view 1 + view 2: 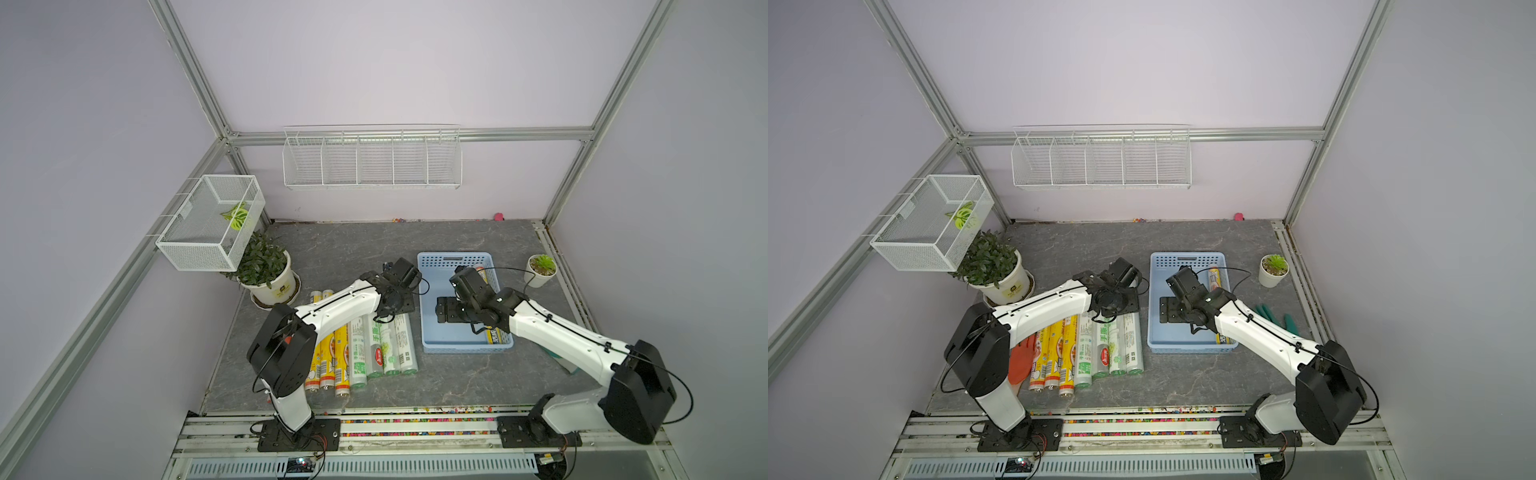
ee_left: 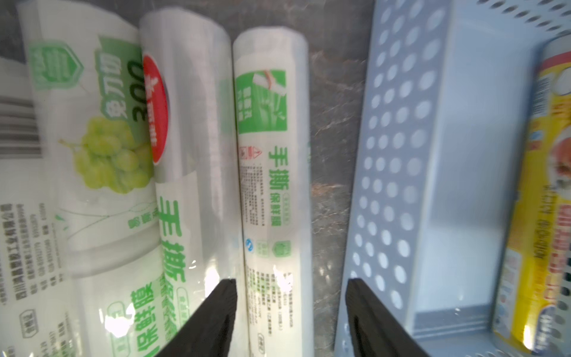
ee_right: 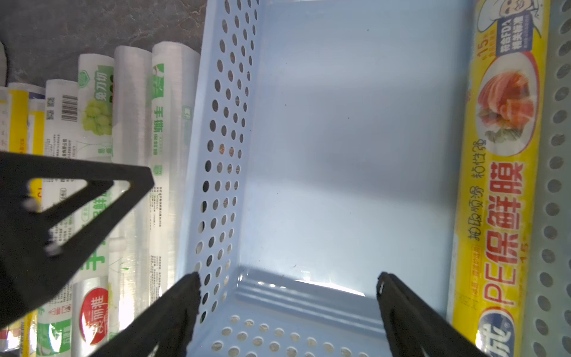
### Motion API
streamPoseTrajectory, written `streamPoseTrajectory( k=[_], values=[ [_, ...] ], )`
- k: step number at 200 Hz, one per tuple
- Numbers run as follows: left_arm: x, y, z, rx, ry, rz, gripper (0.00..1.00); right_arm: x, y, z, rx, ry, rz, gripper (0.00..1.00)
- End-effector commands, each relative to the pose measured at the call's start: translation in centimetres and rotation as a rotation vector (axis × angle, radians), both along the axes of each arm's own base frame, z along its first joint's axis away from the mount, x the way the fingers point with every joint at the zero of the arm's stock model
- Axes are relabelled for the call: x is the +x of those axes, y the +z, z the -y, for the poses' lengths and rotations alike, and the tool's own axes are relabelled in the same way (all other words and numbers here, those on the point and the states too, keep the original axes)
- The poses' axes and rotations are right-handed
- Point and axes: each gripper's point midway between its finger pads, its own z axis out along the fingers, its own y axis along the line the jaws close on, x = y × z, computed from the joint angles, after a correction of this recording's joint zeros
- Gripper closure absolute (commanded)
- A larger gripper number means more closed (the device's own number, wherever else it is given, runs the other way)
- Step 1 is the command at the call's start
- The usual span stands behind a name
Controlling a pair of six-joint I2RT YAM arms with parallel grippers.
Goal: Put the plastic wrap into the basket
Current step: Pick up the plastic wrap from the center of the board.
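Row of rolls (image 1: 365, 349) on table (image 1: 353, 249) left of basket (image 1: 440, 262), one roll (image 3: 500, 185) inside along right wall

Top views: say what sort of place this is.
Probably a robot test cell dressed as a storage corner: an aluminium frame encloses the table, the left arm and right arm are bolted to a front rail, and a wire rack and potted plant serve as props.

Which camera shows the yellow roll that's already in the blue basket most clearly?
The right wrist view: the yellow roll lies nearly full length along the perforated wall of the basket, label readable. The left wrist view catches a blurred strip. In both top views the right arm hides its middle.
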Motion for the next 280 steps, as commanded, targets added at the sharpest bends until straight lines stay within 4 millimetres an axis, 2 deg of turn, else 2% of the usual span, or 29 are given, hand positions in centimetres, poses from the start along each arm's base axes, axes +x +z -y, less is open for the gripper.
streamPoseTrajectory(
  k=[1, 39, 89, 122, 171, 230, 258, 280],
  values=[
    [0.0, -0.2, 0.3, 0.013, 0.011, -0.039, 0.38, 0.2, 0.3, -0.3, 0.053, -0.021, 0.02, 0.05],
    [0.0, -1.9, 0.3, 0.05, 0.011, -0.077, 0.37, 0.2, -0.3, -0.3, 0.054, -0.025, 0.009, 0.05],
    [-0.1, -3.0, 0.4, 0.052, 0.018, -0.091, 0.35, 0.1, -0.5, -0.2, 0.053, -0.02, 0.009, 0.05],
    [-0.5, -4.0, 0.9, 0.077, 0.007, -0.113, 0.32, -0.1, -0.6, 0.8, 0.026, -0.04, 0.028, 0.05],
    [-0.4, -5.1, 1.8, 0.126, -0.006, -0.135, 0.32, -0.2, -0.8, 1.2, 0.016, -0.039, 0.036, 0.04],
    [-0.3, -6.3, 1.4, 0.172, 0.02, -0.153, 0.31, 0.1, -0.7, 1.3, 0.004, -0.039, 0.051, 0.04],
    [-0.3, -7.0, 1.4, 0.183, 0.029, -0.166, 0.32, 0.1, -1.0, 1.4, 0.002, -0.044, 0.045, 0.04],
    [-0.3, -7.1, 1.1, 0.195, 0.037, -0.167, 0.38, 0.1, -1.0, 1.5, 0.002, -0.047, 0.045, 0.04]
  ],
)
